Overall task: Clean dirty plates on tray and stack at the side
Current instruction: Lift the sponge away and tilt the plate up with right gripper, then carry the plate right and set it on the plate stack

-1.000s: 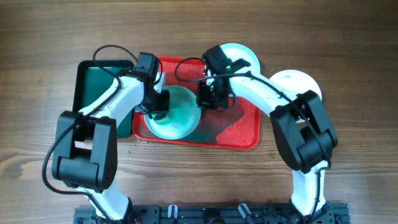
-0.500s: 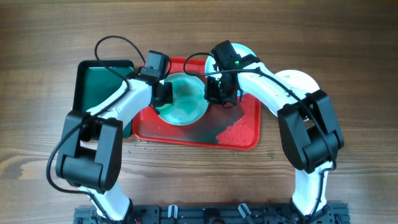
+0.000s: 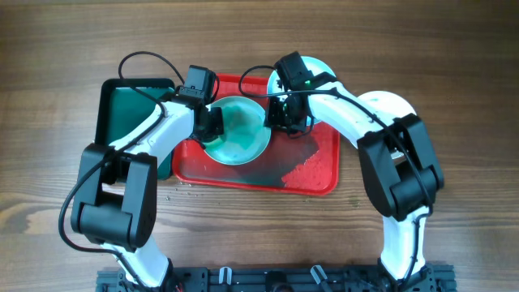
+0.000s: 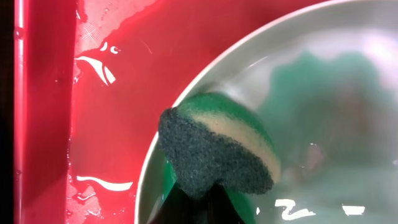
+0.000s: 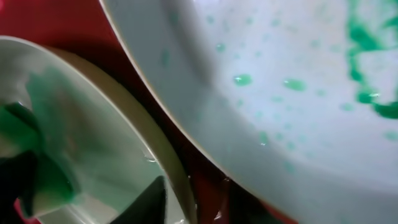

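Note:
A pale turquoise plate with a teal-green smear lies on the red tray. My left gripper is shut on a green and yellow sponge, which presses on the plate's left rim. My right gripper is closing on the plate's right rim. A second turquoise plate with green spots lies at the tray's far right corner, partly under the right arm. A white plate lies on the table to the right of the tray.
A dark green tray stands against the red tray's left side. A dark wet smear and a rough red patch mark the tray's near right part. The red tray floor is wet.
Both grippers and the smeared plate have shifted toward the tray's far side and slightly right. Over the last half second they hardly move.

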`<state>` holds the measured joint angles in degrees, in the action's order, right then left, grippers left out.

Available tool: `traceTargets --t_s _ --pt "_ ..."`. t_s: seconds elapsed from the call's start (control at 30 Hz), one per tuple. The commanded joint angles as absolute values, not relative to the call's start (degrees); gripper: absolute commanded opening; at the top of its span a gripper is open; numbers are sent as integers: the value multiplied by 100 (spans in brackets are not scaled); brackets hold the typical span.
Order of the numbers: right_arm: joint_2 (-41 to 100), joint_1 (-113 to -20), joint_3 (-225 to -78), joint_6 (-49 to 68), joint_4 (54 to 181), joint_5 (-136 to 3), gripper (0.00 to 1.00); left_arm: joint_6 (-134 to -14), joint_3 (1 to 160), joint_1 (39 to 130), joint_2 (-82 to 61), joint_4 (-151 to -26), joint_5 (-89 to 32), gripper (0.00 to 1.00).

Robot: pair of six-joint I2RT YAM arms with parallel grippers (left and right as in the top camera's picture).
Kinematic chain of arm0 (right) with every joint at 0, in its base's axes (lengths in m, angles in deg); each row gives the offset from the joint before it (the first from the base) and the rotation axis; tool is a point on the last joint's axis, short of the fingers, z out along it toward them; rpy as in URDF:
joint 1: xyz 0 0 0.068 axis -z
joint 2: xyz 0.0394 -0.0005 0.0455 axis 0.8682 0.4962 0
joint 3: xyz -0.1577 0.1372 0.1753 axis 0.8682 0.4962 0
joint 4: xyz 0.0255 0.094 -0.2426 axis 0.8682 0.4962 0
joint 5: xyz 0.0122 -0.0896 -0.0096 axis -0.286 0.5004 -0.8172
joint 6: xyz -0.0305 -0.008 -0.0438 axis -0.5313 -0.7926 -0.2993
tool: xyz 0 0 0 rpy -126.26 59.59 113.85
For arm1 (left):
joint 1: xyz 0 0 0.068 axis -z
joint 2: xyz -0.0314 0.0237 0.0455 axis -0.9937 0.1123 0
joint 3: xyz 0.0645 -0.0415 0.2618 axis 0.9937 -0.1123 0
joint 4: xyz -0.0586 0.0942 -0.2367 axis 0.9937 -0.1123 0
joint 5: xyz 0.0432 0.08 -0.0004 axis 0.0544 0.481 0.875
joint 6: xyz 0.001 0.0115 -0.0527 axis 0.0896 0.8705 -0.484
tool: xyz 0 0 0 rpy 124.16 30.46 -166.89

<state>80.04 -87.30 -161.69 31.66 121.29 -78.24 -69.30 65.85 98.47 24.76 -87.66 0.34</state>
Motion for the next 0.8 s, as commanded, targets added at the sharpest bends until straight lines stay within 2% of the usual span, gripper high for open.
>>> traceTargets --t_s 0.0,0.03,0.13,0.33,0.47,0.6,0.77 --pt "8174 -8760 -16156 3334 12075 -8021 14 -7024 6440 9845 2625 -8862 -441 4" --pt "8174 -8782 -16156 3343 12048 -8018 10 -7024 6440 9845 2625 -8838 -447 4" --pt "8174 -8957 -16156 3349 11865 -8010 5 -7028 6502 9842 2625 -8792 -554 4" --pt "8172 -9012 -16156 3482 11906 -7892 4 -7020 7507 9742 2509 -9715 -598 4" --pt "7870 -8992 -16158 2905 12005 -7782 4 -7020 8600 9355 2310 -10711 -583 4" --pt "7105 -8998 -16158 2501 12717 -6307 4 -7020 8869 8933 2142 -10982 -587 4" --pt "6069 -9022 -16158 1876 13211 -4777 4 -7015 8832 8830 2144 -11151 -607 4"
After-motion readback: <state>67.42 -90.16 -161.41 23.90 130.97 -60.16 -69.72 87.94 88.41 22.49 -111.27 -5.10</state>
